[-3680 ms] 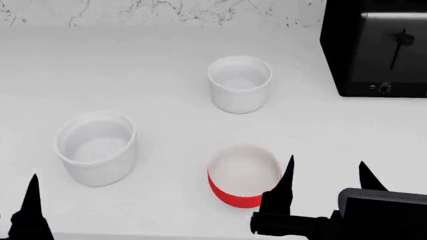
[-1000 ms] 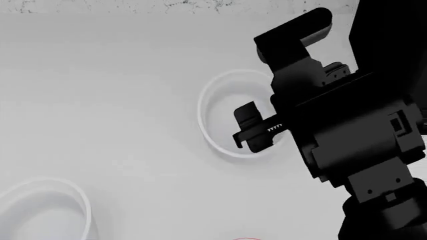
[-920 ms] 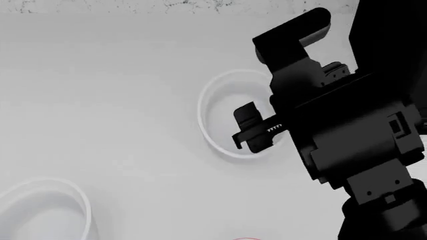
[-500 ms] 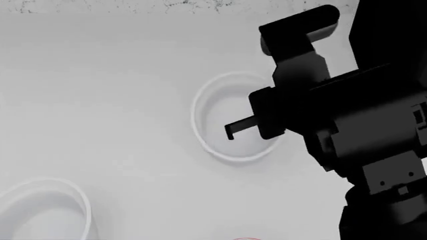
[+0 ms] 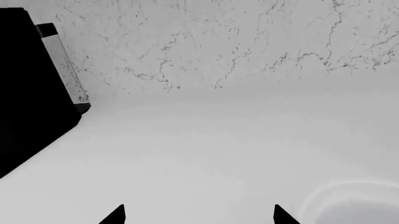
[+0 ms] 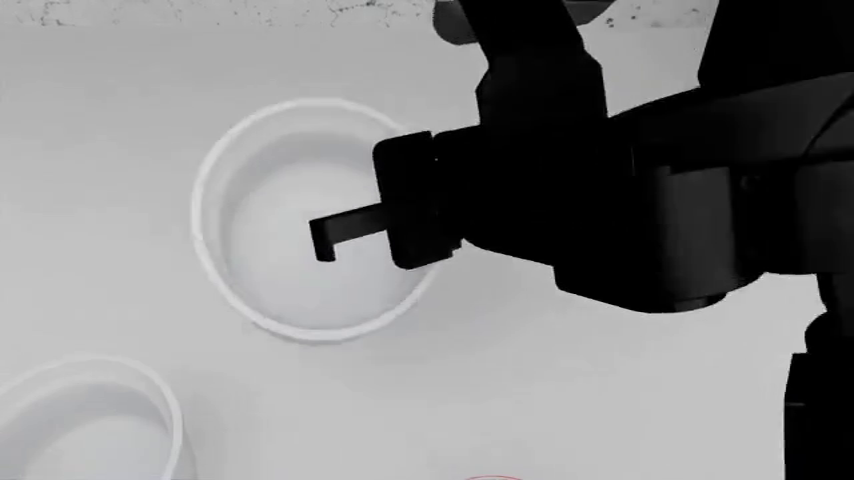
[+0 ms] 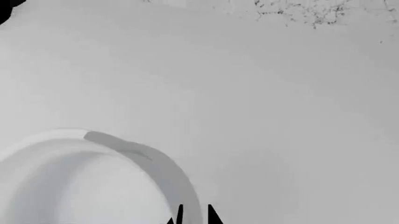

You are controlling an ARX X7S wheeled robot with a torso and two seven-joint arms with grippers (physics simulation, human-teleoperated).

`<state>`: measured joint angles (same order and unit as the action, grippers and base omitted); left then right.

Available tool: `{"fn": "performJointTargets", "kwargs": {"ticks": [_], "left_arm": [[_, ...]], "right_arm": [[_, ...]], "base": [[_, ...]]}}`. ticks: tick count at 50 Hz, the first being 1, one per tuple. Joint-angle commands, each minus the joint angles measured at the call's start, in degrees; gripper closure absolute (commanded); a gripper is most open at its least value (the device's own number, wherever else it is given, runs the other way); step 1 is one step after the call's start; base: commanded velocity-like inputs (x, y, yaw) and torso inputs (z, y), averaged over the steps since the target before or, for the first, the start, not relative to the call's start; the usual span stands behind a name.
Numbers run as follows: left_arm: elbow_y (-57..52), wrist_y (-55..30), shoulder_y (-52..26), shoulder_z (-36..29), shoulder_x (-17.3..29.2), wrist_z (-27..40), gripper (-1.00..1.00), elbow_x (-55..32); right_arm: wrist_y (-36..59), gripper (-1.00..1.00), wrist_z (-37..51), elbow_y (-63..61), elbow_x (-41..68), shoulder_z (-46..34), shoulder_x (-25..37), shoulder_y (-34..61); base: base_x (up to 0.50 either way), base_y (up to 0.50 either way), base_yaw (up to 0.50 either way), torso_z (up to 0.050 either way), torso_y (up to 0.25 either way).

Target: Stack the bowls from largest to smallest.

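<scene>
Your right gripper (image 7: pixel 194 213) had its two fingertips pinched narrowly on the rim of the smaller straight-sided white bowl (image 6: pixel 307 220), one tip inside the wall and one outside, as the right wrist view showed it. In the head view that bowl appeared large and close under the arm, which suggests you had it raised off the counter (image 6: pixel 107 150), though no clear gap beneath it was visible, so treat that as a judgement. Your left gripper (image 5: pixel 198 215) showed only its two dark fingertips, set well apart with bare counter between them and nothing held; a white rim curved near one tip in the left wrist view. The large white bowl (image 6: pixel 80 420) sat on the counter near the lower left of the head view, apart from the one you held. Only a thin sliver of the red bowl (image 6: pixel 491 478) showed at the bottom edge. The black toaster (image 5: pixel 28 93) stood by the marbled wall. Nothing was stacked yet, as far as could be seen: no bowl sat inside another. By the order asked, the held white bowl belonged in the large one first, and the red one last.
</scene>
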<state>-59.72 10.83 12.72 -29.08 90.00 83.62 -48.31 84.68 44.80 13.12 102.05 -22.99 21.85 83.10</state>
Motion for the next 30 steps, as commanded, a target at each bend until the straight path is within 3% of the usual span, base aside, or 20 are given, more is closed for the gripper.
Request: {"fn": "performJointTargets", "kwargs": {"ticks": [1,2,15,16,18,19,21,22,23,24,25,26,27,28,29,30], "left_arm": [[-0.27,2.92,3.61,-2.6,0.0,5.02,-1.0,8.77],[-0.27,3.83,5.04,-4.04,0.0,6.34,-1.0,11.8],[-0.28,-3.6,-1.08,2.23,0.0,6.38,-1.0,0.4],[-0.28,-3.69,7.51,10.83,-4.18,6.38,-1.0,8.29],[-0.28,-20.88,24.7,28.02,-21.37,-10.81,-1.0,-8.9],[-0.27,-29.47,16.11,36.61,-29.96,-19.4,-1.0,-17.5],[-0.28,-46.66,32.28,53.8,-47.15,-36.59,-1.0,-16.66],[-0.27,-55.26,23.68,62.39,-47.82,-43.26,-1.0,-25.26],[-0.28,-53.47,32.28,70.99,-56.41,-51.85,-1.0,-19.99],[-0.28,-53.36,32.28,79.58,-65.01,-60.44,-1.0,-19.59],[-0.27,-61.96,23.68,88.18,-56.41,-51.85,-1.0,-28.18],[-0.28,-53.36,32.28,96.77,-65.01,-60.44,-1.0,-19.9],[-0.28,-52.91,32.28,105.37,-68.61,-69.04,-1.0,-19.36],[-0.27,-61.5,23.68,113.96,-60.01,-60.44,-1.0,-27.96],[-0.28,-52.91,32.28,122.55,-68.61,-69.04,-1.0,-19.39],[-0.28,-52.86,32.28,127.19,-69.32,-77.63,-1.0,-20.01]], "right_arm": [[-11.01,1.0,24.59,-7.1,40.46,-7.73,1.58,5.55],[-11.77,1.0,24.91,-7.36,41.64,-8.23,1.33,5.96],[-27.69,1.0,34.14,-16.53,48.84,-20.83,-10.83,5.79],[-28.17,1.0,34.35,-16.1,47.98,-21.73,-11.88,5.56],[-28.76,1.0,34.06,-13.94,44.38,-23.07,-13.96,5.03],[-30.0,1.0,34.21,-12.45,43.32,-23.5,-14.79,4.82],[-30.39,1.0,33.4,-10.5,41.47,-24.06,-15.76,4.67],[-31.19,1.0,33.67,-9.66,41.09,-24.63,-16.21,4.34],[-30.87,1.0,32.83,-8.42,39.22,-25.1,-16.59,4.15],[-30.93,1.0,32.22,-7.37,38.06,-25.56,-17.07,3.81],[-30.99,1.0,31.59,-6.05,37.03,-25.89,-17.43,3.81],[-31.12,1.0,30.87,-4.76,36.22,-26.09,-17.89,3.91],[-31.23,1.0,30.6,-4.13,36.03,-26.34,-18.13,3.95],[-31.77,1.0,30.84,-4.24,36.06,-26.56,-18.44,3.83],[-32.15,1.0,31.03,-4.3,36.31,-26.8,-18.6,3.73],[-32.48,1.0,31.1,-4.33,36.2,-27.03,-18.86,3.7]], "base": [[0.0,0.0,0.0,0.0,0.0],[0.0,0.0,0.0,0.0,0.0],[0.0,0.0,0.0,0.0,0.0],[0.0,0.0,0.0,0.0,0.0],[0.0,0.0,0.0,0.0,0.0],[0.0,0.0,0.0,0.0,0.0],[0.0,0.0,0.0,0.0,0.0],[0.0,0.0,0.0,0.0,0.0],[0.0,0.0,0.0,0.0,0.0],[0.0,0.0,0.0,0.0,0.0],[0.0,0.0,0.0,0.0,0.0],[0.0,0.0,0.0,0.0,0.0],[0.0,0.0,0.0,0.0,0.0],[0.0,0.0,0.0,0.0,0.0],[0.0,0.0,0.0,0.0,0.0],[0.0,0.0,0.0,0.0,0.0]]}}
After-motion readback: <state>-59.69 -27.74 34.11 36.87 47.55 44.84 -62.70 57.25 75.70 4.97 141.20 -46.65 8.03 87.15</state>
